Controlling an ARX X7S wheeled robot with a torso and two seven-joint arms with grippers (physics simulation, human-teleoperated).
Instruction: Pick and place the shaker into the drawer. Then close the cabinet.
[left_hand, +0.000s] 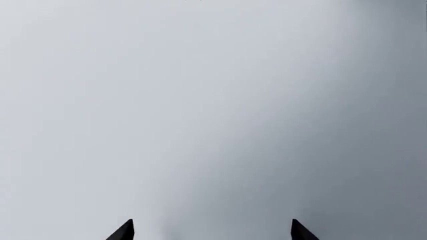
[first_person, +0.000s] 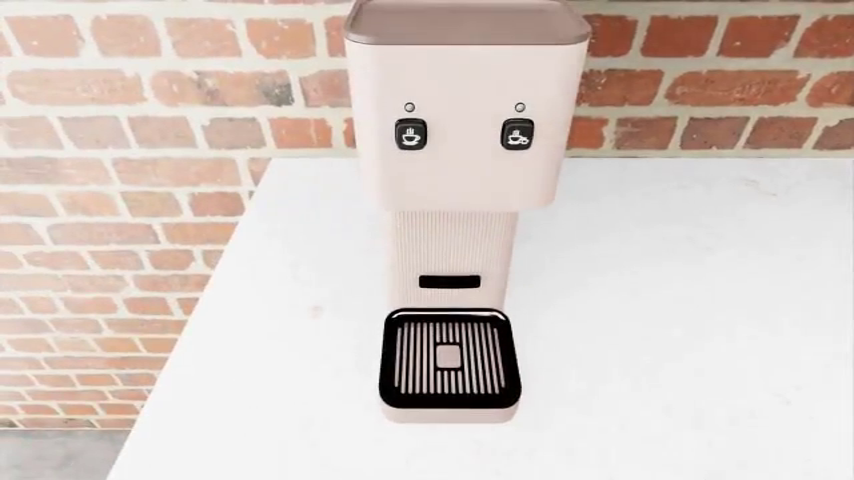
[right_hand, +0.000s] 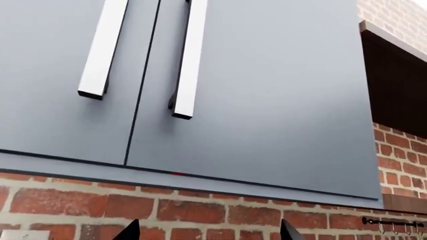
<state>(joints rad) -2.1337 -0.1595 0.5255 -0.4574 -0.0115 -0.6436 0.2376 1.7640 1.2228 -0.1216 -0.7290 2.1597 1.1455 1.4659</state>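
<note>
Both grippers are spread apart holding nothing: left gripper (left_hand: 212, 231) faces blank grey, right gripper (right_hand: 210, 231) faces 2 wall cabinet doors (right_hand: 253, 95). Shaker's nowhere visible.

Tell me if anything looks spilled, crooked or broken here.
Nothing stands out. The coffee machine stands upright on the white worktop, its drip tray seated and dry. The wall cabinet doors hang flush and shut. No shaker or drawer is in view.
</note>
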